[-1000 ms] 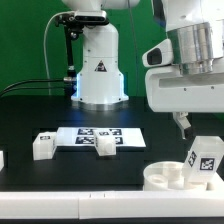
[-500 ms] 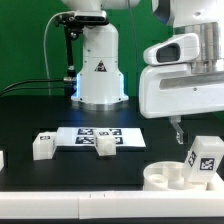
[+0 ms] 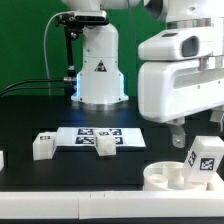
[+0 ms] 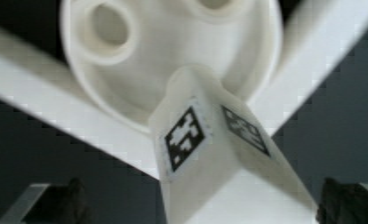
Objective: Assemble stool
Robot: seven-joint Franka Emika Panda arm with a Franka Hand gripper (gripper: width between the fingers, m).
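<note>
The round white stool seat (image 3: 163, 178) lies at the front on the exterior view's right. One white tagged leg (image 3: 203, 160) stands tilted in it. My gripper (image 3: 198, 134) hangs just above that leg, open and holding nothing. In the wrist view the leg (image 4: 207, 140) rises from the seat (image 4: 145, 50), and the gripper (image 4: 202, 202) has its dark fingers (image 4: 53, 200) spread wide on either side of it, not touching it. Two loose legs (image 3: 42, 145) (image 3: 104, 146) lie by the marker board (image 3: 95, 133).
The white robot base (image 3: 98, 70) stands behind the marker board. Another white part (image 3: 2, 158) shows at the exterior view's left edge. Black cables run along the table at the back left.
My gripper has shifted slightly to the exterior view's left. The seat and legs have not moved.
</note>
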